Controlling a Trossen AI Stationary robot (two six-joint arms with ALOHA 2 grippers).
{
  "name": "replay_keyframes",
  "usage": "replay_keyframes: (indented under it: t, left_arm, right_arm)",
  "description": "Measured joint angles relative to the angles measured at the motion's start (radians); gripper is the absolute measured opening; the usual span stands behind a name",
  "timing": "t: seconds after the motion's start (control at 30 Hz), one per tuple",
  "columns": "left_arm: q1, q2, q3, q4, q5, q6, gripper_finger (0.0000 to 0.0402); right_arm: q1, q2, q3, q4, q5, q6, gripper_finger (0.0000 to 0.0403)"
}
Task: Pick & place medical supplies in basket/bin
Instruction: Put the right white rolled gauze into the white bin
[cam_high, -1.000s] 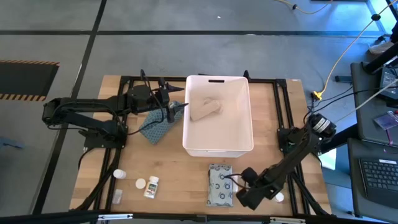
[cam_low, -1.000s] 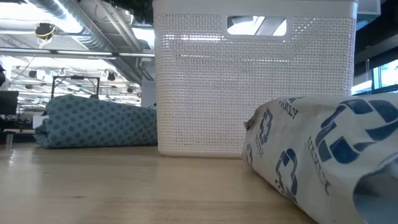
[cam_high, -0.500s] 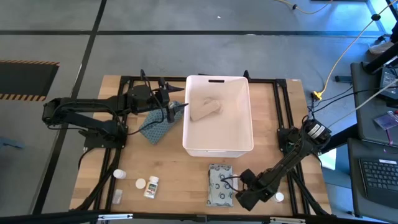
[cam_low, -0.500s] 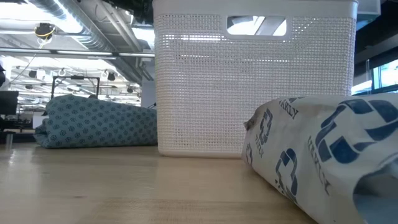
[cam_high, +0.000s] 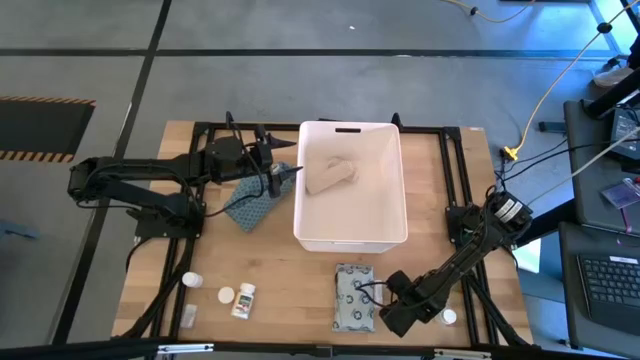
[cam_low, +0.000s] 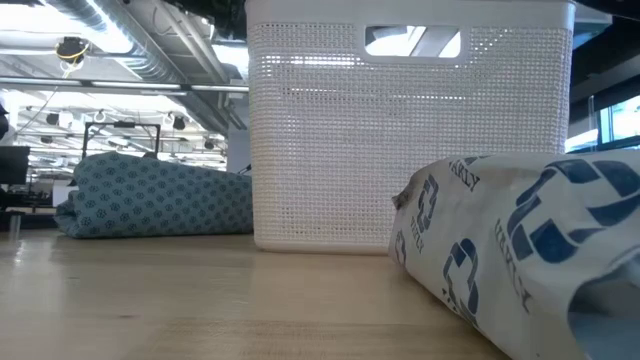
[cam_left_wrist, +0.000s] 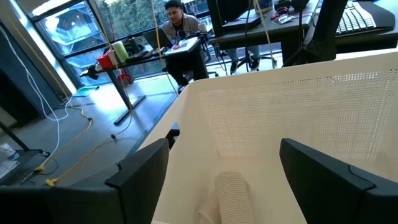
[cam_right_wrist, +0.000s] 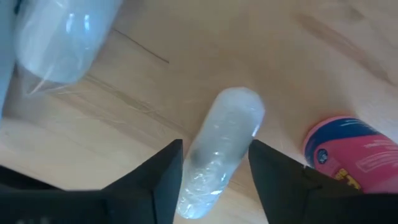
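Clear tube (cam_right_wrist: 219, 149) between right gripper (cam_right_wrist: 214, 171) fingers

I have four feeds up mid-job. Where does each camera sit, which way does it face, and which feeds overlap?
High: overhead, straight down on the table; both arms, white bin, patterned pack.
Low: table height, level at the bin and pack; arm barely visible.
Left wrist: above the bin rim, looking in; own fingers, bandage roll.
Right wrist: facing the tabletop; own fingers flanking a clear tube.
Shared: high, low and left wrist all show the bin.
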Motion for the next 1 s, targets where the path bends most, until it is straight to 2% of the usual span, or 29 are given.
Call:
replay_keyframes:
  t: [0.8, 1.0]
  left_arm:
    - [0.0, 0.0, 0.0, 0.0, 0.0, 0.0, 0.0301]
    - [0.0, 0.0, 0.0, 0.0, 0.0, 0.0, 0.0301]
  right_arm:
    - [0.0, -0.002, 0.0, 0.006, 0.019, 0.0, 0.0052]
    - [0.0, -0.001, 0.019, 0.002, 0.018, -0.035, 0.0042]
